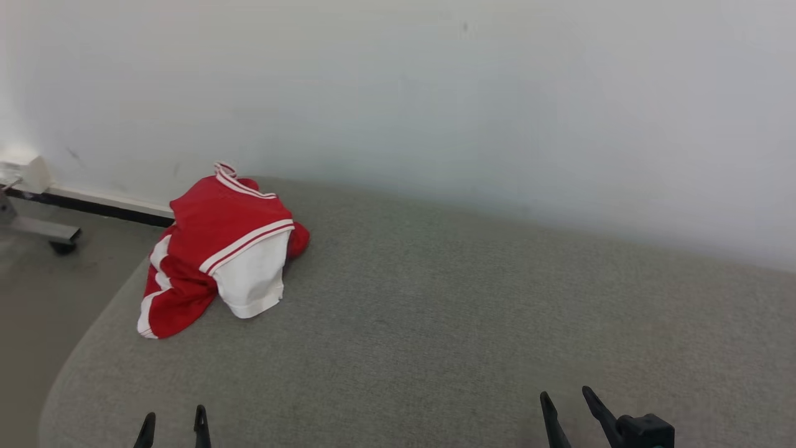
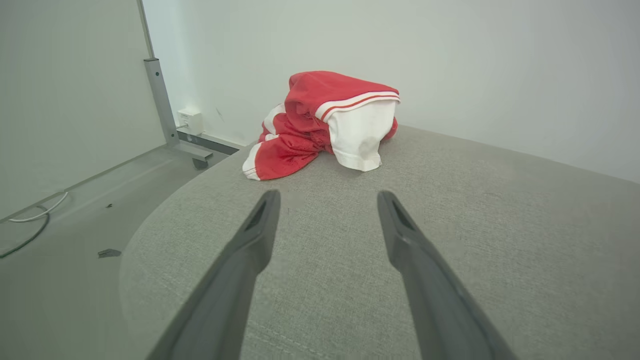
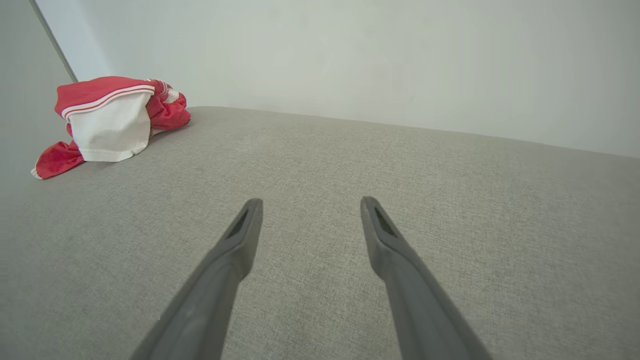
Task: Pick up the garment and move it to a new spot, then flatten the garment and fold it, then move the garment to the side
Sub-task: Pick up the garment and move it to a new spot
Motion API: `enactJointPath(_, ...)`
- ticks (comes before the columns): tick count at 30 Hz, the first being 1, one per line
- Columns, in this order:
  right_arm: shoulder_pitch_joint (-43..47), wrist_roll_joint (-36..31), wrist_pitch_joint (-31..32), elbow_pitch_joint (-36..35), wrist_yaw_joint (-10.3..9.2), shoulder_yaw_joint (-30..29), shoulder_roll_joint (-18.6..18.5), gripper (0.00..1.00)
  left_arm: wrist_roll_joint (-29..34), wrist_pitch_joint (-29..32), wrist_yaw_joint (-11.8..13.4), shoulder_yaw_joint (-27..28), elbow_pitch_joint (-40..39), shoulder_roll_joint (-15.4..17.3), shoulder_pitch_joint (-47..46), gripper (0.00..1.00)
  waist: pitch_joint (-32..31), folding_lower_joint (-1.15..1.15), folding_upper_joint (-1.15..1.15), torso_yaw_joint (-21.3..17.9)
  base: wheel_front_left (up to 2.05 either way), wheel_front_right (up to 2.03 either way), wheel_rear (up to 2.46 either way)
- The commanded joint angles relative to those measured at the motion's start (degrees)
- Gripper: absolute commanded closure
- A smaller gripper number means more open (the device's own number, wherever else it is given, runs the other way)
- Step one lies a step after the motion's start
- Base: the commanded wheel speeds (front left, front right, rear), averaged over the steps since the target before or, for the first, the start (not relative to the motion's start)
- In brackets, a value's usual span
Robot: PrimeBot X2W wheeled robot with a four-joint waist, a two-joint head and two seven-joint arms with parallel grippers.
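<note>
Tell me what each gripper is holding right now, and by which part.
Nothing. The left gripper and right gripper are open and empty; the garment lies untouched ahead.

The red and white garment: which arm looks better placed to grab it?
Left, probably. The garment lies bunched far left on the grey surface, ahead of the open left end effector; the open right end effector sits well off to the side.

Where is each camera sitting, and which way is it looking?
Head view: on the head, looking forward and down over the grey surface; left gripper and right gripper tips show at the bottom.
Left wrist view: on the left wrist, facing the garment; its open fingers show.
Right wrist view: on the right wrist, facing the wall; its open fingers show.
Shared: all three see the garment.
</note>
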Motion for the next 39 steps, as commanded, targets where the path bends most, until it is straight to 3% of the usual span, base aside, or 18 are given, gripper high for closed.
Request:
enactJointPath(1, 0.37, 0.42, -0.56, 0.25, -0.12, 0.30, -0.10, 0.00, 0.05, -0.06, 0.16, 0.36, -0.22, 0.51, 0.61, 0.00, -0.72, 0.00, 0.00, 5.03, 0.00, 0.00, 0.00)
enactJointPath(13, -5.14, 1.12, -1.23, 2.28, -0.12, 4.93, -0.12, 0.00, -1.28, -0.06, 2.82, 2.73, -4.62, -0.02, 2.69, 0.00, 2.76, 0.00, 0.00, 9.12, 0.00, 0.00, 0.00)
enactJointPath(28, -7.65, 1.01, -2.37, 4.08, -0.12, 6.70, -0.11, 0.00, -2.09, -0.06, 5.17, 2.56, -7.79, -0.63, 4.74, 0.00, 3.30, 0.00, 0.00, 9.56, 0.00, 0.00, 0.00)
enactJointPath(35, -6.88, 0.88, -2.53, 4.13, -0.12, 5.93, -0.11, 0.00, -2.82, 1.27, 5.46, 1.70, -8.02, -0.75, 2.93, 0.00, 3.79, 0.00, 0.00, 9.95, 0.00, 0.00, 0.00)
enactJointPath(39, -6.17, 0.54, -2.60, 3.53, -0.12, 5.04, -0.11, 0.00, -3.71, 4.53, 4.31, 0.92, -6.83, 0.14, -1.33, 0.00, 4.47, 0.00, 0.00, 10.42, 0.00, 0.00, 0.00)
